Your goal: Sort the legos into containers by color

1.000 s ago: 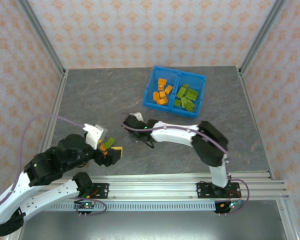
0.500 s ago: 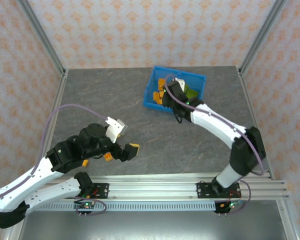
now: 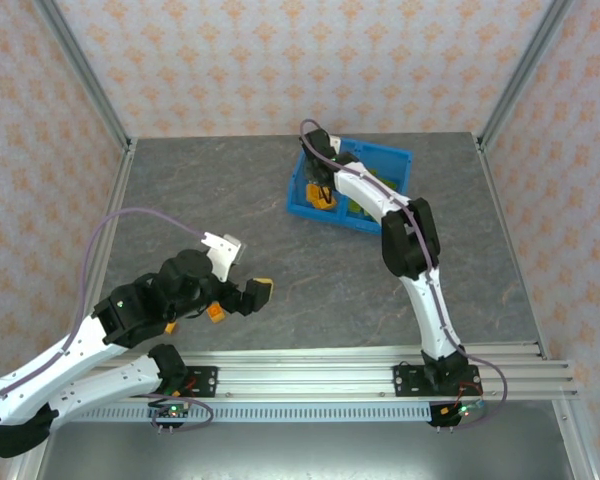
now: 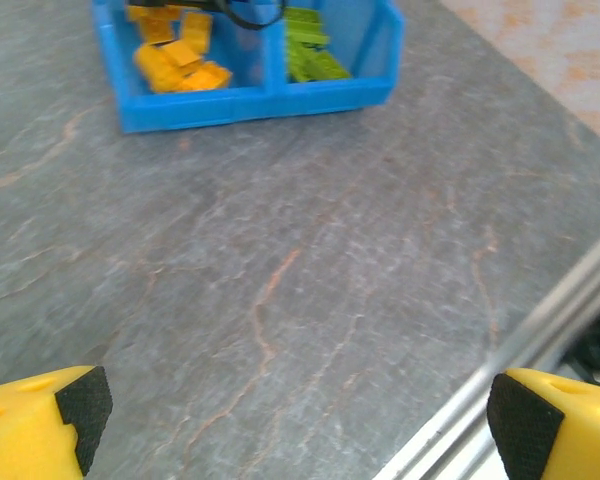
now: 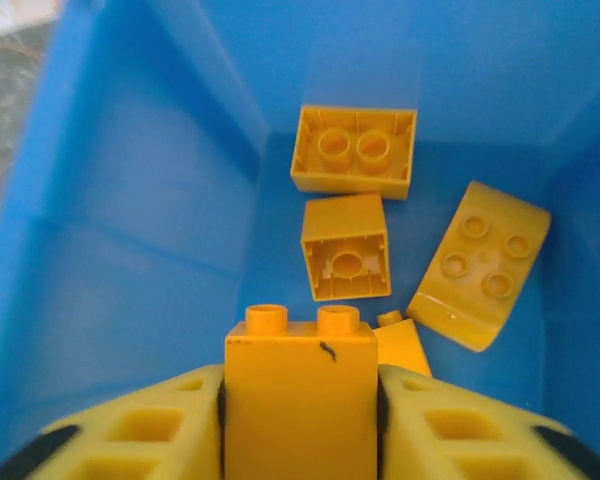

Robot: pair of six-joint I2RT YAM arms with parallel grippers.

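Note:
The blue bin (image 3: pixel 395 160) stands at the back of the table. Its left compartment holds orange legos (image 4: pixel 175 62), its right one olive-green legos (image 4: pixel 310 55). My right gripper (image 3: pixel 322 193) hangs inside the left compartment (image 5: pixel 130 250), starting to open around an upright orange lego (image 5: pixel 300 390) with both pads against its sides. Below it lie at least four loose orange legos (image 5: pixel 355 150). My left gripper (image 3: pixel 240 302) hovers high over the front left of the table, open wide (image 4: pixel 298 415), with nothing between its fingers.
The metal rail (image 4: pixel 540 330) along the table's front edge runs on the near side of my left gripper. Bare grey tabletop (image 4: pixel 280 250) lies between it and the bin. Patterned walls and metal posts (image 3: pixel 85 75) enclose the table.
My right arm has swung from the middle of the table up to the bin, carrying the orange lego into the left compartment. My left arm has shifted slightly right, still open.

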